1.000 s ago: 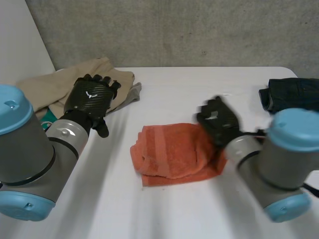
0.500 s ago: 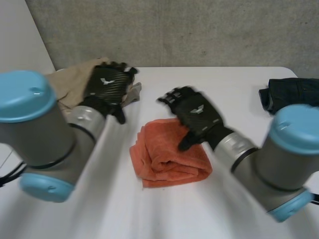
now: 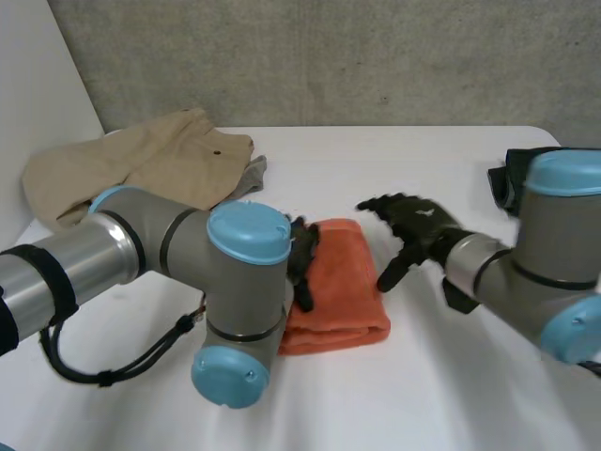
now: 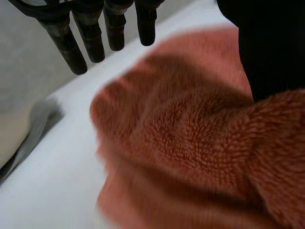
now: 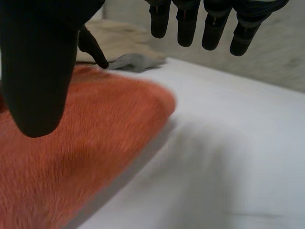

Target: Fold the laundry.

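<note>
A folded orange towel (image 3: 343, 277) lies at the table's middle. My left arm reaches across in front of it, and my left hand (image 3: 302, 263) rests at the towel's left edge. In the left wrist view its fingers (image 4: 90, 43) are straight and the towel (image 4: 190, 143) lies under the palm, so the hand is open. My right hand (image 3: 418, 227) hovers just right of the towel with fingers spread and nothing in them. In the right wrist view its thumb (image 5: 38, 71) hangs over the towel (image 5: 71, 157) and the fingers point past the towel's edge.
Beige trousers (image 3: 141, 160) lie at the back left, with a grey cloth (image 3: 249, 177) beside them. A dark garment (image 3: 512, 178) sits at the back right edge. White table (image 3: 376, 395) stretches in front of the towel.
The towel has become narrower, its right part folded over. My right hand has let go and drawn back to the right. My left arm has swung in to the towel's left edge.
</note>
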You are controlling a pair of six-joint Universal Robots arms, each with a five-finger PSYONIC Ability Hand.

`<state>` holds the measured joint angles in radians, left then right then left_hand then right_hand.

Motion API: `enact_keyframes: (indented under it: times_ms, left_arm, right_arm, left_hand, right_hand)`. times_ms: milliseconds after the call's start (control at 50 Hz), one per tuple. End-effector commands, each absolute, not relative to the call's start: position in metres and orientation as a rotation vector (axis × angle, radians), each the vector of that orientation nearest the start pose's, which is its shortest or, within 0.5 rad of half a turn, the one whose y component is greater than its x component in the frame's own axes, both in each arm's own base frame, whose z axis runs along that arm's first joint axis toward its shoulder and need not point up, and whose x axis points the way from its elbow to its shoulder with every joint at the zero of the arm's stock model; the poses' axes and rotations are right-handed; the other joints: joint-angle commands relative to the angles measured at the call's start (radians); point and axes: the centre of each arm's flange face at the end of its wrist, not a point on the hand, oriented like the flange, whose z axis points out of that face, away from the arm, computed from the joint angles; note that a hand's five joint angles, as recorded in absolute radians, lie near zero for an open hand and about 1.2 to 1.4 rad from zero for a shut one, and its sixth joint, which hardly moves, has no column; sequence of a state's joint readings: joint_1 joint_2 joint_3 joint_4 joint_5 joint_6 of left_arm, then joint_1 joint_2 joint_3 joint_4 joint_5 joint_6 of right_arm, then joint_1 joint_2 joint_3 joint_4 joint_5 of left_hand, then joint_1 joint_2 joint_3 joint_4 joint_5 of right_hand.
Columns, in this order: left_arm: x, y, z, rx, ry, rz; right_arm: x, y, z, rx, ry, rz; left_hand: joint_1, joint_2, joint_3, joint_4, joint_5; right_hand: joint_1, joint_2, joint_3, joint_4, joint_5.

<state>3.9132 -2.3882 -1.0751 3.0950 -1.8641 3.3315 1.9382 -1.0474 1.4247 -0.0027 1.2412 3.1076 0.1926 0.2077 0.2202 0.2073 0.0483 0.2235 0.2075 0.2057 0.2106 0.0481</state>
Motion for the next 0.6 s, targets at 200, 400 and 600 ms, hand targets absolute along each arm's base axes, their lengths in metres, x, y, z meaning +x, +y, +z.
enact_keyframes:
  times_ms: [200, 400, 600]
  left_arm:
    - [-0.34, -0.213, 0.128, 1.082, 2.377, -1.608]
    - [-0.333, -0.234, 0.177, 0.966, 2.337, -1.809]
    - [-0.344, -0.232, 0.24, 1.185, 2.291, -2.164]
  right_arm:
    - [0.316, -0.277, 0.123, -0.903, 2.265, -1.38]
    - [0.31, -0.267, 0.17, -1.039, 2.206, -1.611]
    - [0.316, -0.208, 0.182, -1.102, 2.029, -1.734]
  left_hand:
    - [-0.014, -0.029, -0.042, -0.029, -0.045]
    - [-0.018, -0.033, -0.046, -0.033, -0.048]
    - [-0.014, -0.029, -0.042, -0.029, -0.045]
  right_hand:
    - [-0.049, -0.033, -0.031, -0.036, -0.048]
    - [-0.049, -0.033, -0.031, -0.036, -0.048]
    - [-0.049, -0.033, -0.031, -0.036, -0.048]
